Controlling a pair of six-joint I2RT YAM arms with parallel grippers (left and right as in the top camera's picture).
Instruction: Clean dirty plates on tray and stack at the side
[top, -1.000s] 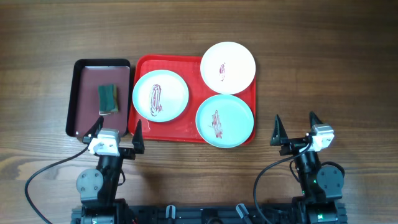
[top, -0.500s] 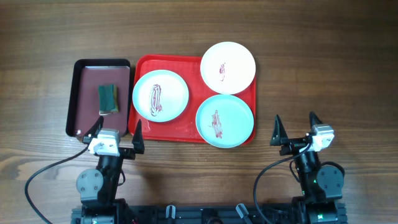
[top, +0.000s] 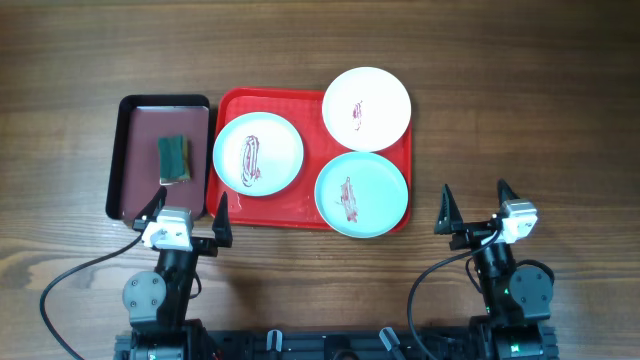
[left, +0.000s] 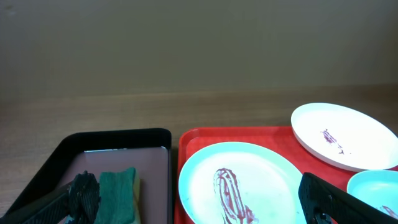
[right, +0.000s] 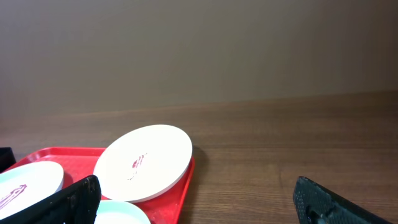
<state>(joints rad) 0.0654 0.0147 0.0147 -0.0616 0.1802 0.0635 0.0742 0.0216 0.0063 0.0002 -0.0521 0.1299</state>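
nothing is moving since a second ago: your left gripper (top: 187, 207) and right gripper (top: 474, 190) are waiting spread and empty at the near edge, while three smeared plates (top: 258, 153) are lying on the tray (top: 232, 100), awaiting the sponge (top: 173, 158) at left.

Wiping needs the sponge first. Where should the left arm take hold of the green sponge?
Grip the green sponge across its two long sides, coming straight down with the left gripper. It lies flat inside the dark tray, whose raised rim would likely block a sideways approach.
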